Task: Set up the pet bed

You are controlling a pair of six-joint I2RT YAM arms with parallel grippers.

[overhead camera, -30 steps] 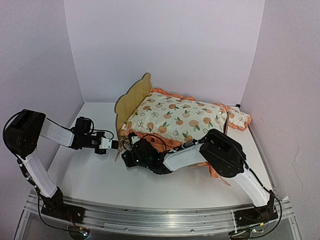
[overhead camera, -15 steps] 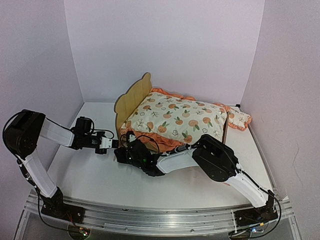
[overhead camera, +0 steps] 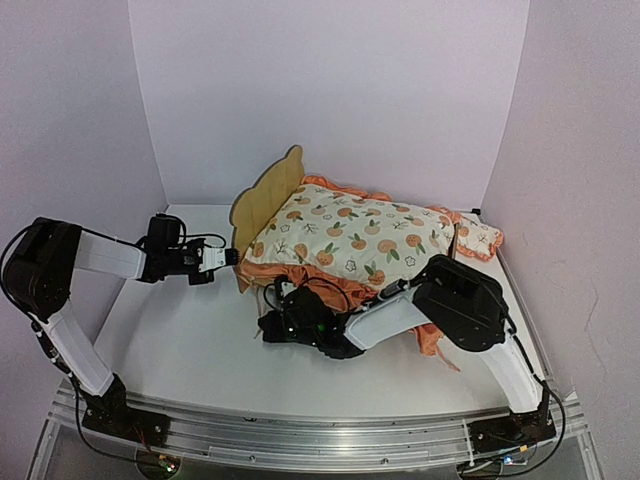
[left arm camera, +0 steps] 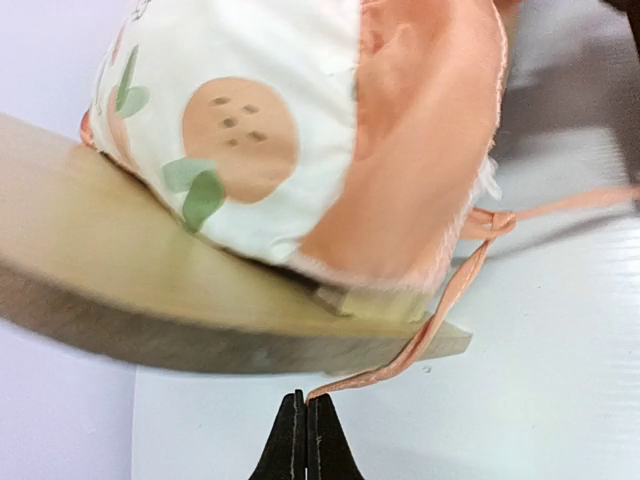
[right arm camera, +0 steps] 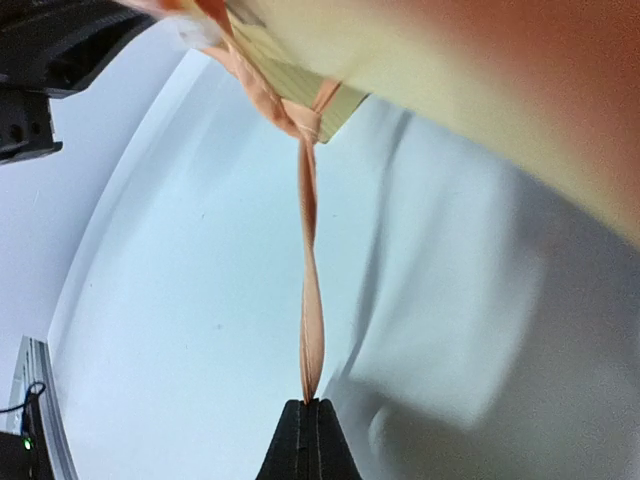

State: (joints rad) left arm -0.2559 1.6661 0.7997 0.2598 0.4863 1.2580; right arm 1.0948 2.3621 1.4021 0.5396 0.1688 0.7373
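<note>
The pet bed's plywood headboard (overhead camera: pixel 265 200) stands at the back left, and the fruit-print mattress cushion (overhead camera: pixel 350 235) lies on the frame. My left gripper (overhead camera: pixel 232 257) is at the headboard's near corner. In the left wrist view it (left arm camera: pixel 305 398) is shut on a thin orange ribbon tie (left arm camera: pixel 440 325) that runs from the cushion (left arm camera: pixel 240 130) round the wooden edge (left arm camera: pixel 150 300). My right gripper (overhead camera: pixel 268 325) sits low in front of the bed. In the right wrist view it (right arm camera: pixel 310 403) is shut on a second, twisted ribbon tie (right arm camera: pixel 312 300), pulled taut from a knot by the wood corner (right arm camera: pixel 300 90).
A small matching fruit-print pillow (overhead camera: pixel 478 238) lies at the bed's far right end, near the right wall. White walls close in the table on the left, back and right. My left gripper's black body (right arm camera: pixel 50 50) shows at the top left of the right wrist view.
My right gripper has shut on the ribbon tie and drawn back toward the near edge. My left gripper has moved farther back along the headboard, still shut on its ribbon.
</note>
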